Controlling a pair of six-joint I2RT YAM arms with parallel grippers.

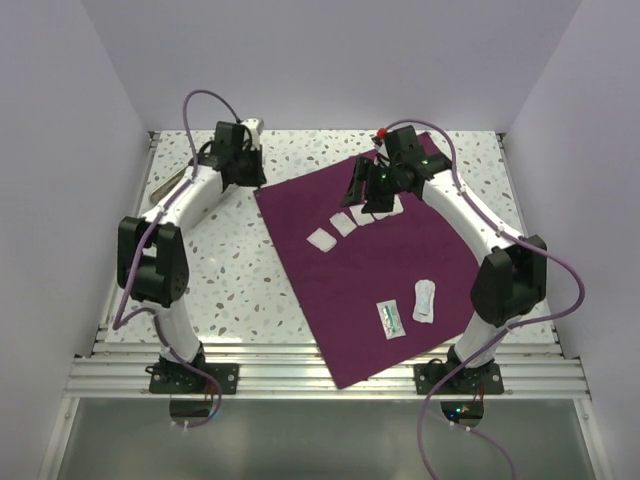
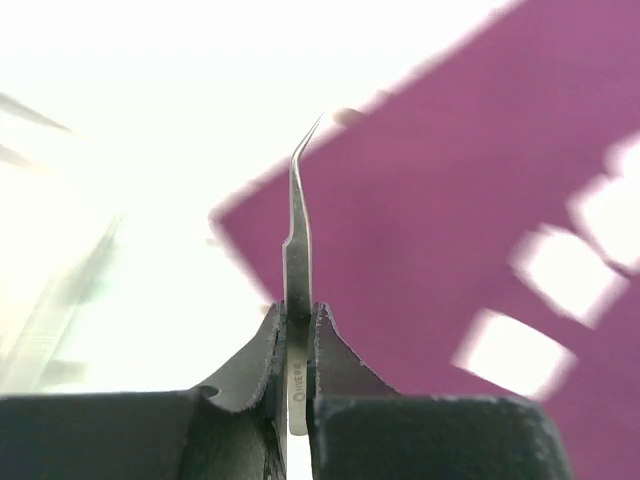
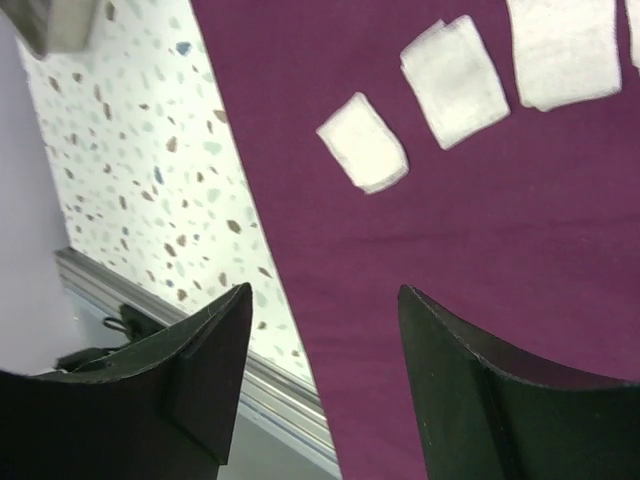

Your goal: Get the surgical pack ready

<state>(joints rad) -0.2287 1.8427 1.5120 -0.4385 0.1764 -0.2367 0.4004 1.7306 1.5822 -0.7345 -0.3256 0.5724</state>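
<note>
Your left pincer (image 2: 298,316) clamps curved tweezers (image 2: 297,220) near the far-left corner of the purple cloth (image 1: 370,270). The cloth is spread flat and askew across the desk (image 1: 230,270), with white pads (image 3: 362,143) lying on it. Your right pincer (image 3: 325,300) hangs open above it. Soft, light and limp, the cloth probably handles best pinched at a corner or edge.

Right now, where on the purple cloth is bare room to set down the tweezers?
Bare for the tweezers: the middle of the purple cloth, between the gauze row and the two packets; also its near corner. Crowded: the far end, under the right hand.
</note>
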